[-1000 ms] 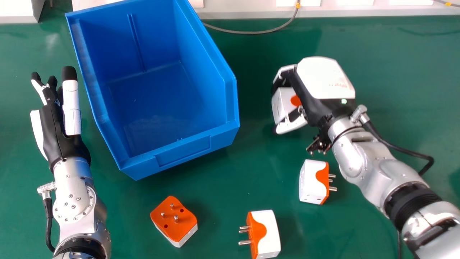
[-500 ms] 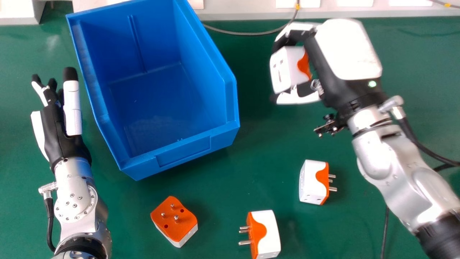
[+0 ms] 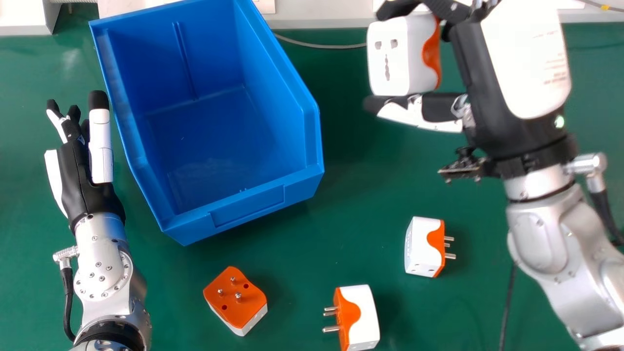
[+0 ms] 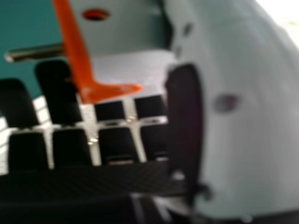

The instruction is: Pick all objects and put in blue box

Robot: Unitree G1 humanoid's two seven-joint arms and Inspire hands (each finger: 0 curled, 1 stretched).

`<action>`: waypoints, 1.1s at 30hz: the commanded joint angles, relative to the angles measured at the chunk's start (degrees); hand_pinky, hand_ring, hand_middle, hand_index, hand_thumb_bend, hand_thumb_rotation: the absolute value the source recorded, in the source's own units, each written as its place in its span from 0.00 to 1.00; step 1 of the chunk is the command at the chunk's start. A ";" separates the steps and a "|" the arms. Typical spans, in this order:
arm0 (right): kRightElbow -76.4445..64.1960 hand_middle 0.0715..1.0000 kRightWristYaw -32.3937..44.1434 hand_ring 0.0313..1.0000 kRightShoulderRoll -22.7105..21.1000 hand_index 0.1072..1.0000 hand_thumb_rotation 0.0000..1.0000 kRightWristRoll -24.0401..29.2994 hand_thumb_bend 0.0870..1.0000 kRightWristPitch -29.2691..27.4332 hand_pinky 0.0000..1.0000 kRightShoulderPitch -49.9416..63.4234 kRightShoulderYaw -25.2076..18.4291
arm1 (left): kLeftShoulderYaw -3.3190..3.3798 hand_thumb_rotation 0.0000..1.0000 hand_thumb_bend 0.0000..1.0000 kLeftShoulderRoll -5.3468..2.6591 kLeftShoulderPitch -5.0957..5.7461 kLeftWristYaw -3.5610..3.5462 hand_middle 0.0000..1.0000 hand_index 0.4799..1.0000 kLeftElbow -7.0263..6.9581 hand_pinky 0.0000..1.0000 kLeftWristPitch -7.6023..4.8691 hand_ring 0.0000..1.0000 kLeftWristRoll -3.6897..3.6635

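Holding firm comes first for us: the right hand (image 3: 512, 83) is clamped on a plug (image 3: 402, 56), well apart from the box (image 3: 248, 202), past its two o'clock. We should swing toward nine, high enough to clear the rim, and let go only over the middle. On the green table (image 3: 360, 214), second plug (image 3: 421, 246) at four, third plug (image 3: 358, 317) at five, fourth plug (image 3: 235, 300) at six; left hand (image 3: 80, 180) at eight, fingers relaxed. Behind, a cable (image 3: 326, 46) crosses by the pale ledge (image 3: 321, 9).
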 commanded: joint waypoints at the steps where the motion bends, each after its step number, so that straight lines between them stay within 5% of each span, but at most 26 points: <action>1: 1.54 0.46 -2.72 0.41 0.73 0.43 0.00 -1.62 0.45 -3.44 0.33 -1.25 1.17 | -0.51 0.90 1.00 -0.08 -1.40 0.52 1.00 0.99 -0.40 0.94 -0.65 0.98 0.77; 9: 3.80 0.47 -4.31 0.42 0.99 0.43 0.00 -6.14 0.45 -8.54 0.33 -4.06 2.54 | -1.65 0.90 1.00 -1.18 -1.53 2.47 0.99 0.98 -0.55 0.94 -1.14 0.98 1.77; 18: 3.34 0.48 -3.82 0.42 7.95 0.42 0.00 -7.70 0.45 -5.98 0.32 -8.16 4.89 | -1.92 0.90 1.00 -1.33 -1.84 2.91 0.99 0.98 -0.45 0.93 -0.96 0.97 1.69; 25: 6.91 0.48 0.67 0.43 11.17 0.43 0.00 -3.77 0.45 -6.97 0.32 -13.40 6.22 | -2.47 0.90 0.99 -1.44 -1.80 3.67 0.99 0.98 -0.58 0.93 -1.21 0.97 1.85; 33: 14.43 0.49 2.62 0.43 15.07 0.44 0.00 -4.58 0.45 -4.69 0.33 -21.55 8.12 | -2.55 0.90 0.99 -1.49 -1.81 3.24 0.99 0.98 -0.60 0.93 -1.21 0.97 1.54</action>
